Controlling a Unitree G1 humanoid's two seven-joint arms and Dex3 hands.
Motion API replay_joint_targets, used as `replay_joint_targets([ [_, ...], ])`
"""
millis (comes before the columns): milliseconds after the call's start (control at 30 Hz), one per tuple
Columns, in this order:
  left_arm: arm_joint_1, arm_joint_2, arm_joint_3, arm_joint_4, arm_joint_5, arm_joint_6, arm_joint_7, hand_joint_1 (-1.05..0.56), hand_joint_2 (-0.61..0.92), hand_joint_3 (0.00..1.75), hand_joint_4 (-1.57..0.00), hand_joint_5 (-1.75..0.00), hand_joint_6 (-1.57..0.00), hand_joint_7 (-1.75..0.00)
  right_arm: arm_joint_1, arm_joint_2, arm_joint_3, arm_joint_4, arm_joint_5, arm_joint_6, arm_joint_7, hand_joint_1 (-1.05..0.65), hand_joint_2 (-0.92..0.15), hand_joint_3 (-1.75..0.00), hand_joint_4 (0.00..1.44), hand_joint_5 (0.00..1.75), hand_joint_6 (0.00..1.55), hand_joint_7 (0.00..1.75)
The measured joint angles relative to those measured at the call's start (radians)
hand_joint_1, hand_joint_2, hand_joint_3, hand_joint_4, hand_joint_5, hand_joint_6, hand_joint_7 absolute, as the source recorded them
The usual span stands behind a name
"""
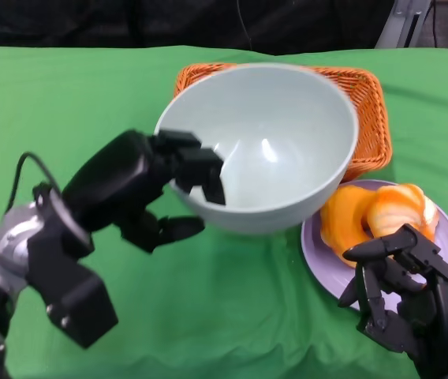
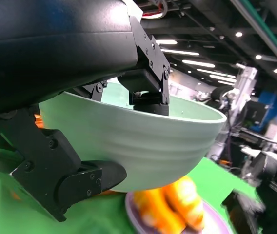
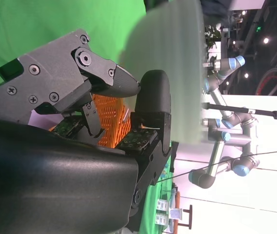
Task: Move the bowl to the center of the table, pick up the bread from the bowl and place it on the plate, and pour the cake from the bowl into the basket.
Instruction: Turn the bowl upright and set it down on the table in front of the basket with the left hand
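Head view: near the desk's (image 1: 224,316) front right corner the right robot hand (image 1: 405,288) hovers empty, fingers apart, over the plate (image 1: 322,257) carrying the bread (image 1: 378,213). Farther in, the left robot hand (image 1: 169,193) grips the bowl's (image 1: 275,146) rim, tilted before the basket (image 1: 370,118).
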Motion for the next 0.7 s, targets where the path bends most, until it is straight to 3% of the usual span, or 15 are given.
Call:
replay_joint_targets([
  [200, 0.046, 0.081, -0.072, -0.025, 0.145, 0.022, 0.258, -0.02, 0.43, 1.19, -0.8, -1.74, -0.86, -1.38, 0.001, 0.0, -0.002, -0.01, 0.005, 0.013, 0.001, -0.1, -0.7, -0.83, 0.83, 1.5, 0.74, 1.16],
  [433, 0.099, 0.162, -0.194, -0.038, 0.279, 0.041, 0.513, 0.01, 0.42, 1.13, -0.79, -1.75, -0.78, -1.53, 0.004, 0.0, -0.003, -0.018, -0.008, 0.023, -0.004, -0.11, -0.7, -0.82, 0.83, 1.5, 0.73, 1.15],
  [600, 0.131, 0.208, -0.304, -0.063, 0.386, 0.094, 0.697, 0.04, 0.38, 1.17, -0.78, -1.75, -0.83, -1.44, 0.005, -0.001, -0.005, -0.018, -0.007, 0.023, -0.003, -0.11, -0.7, -0.81, 0.83, 1.5, 0.74, 1.15],
  [700, 0.134, 0.221, -0.366, -0.063, 0.424, 0.125, 0.777, 0.09, 0.34, 1.11, -0.79, -1.75, -0.79, -1.51, 0.006, 0.0, -0.005, -0.019, -0.008, 0.023, -0.004, -0.12, -0.7, -0.8, 0.84, 1.49, 0.74, 1.14],
])
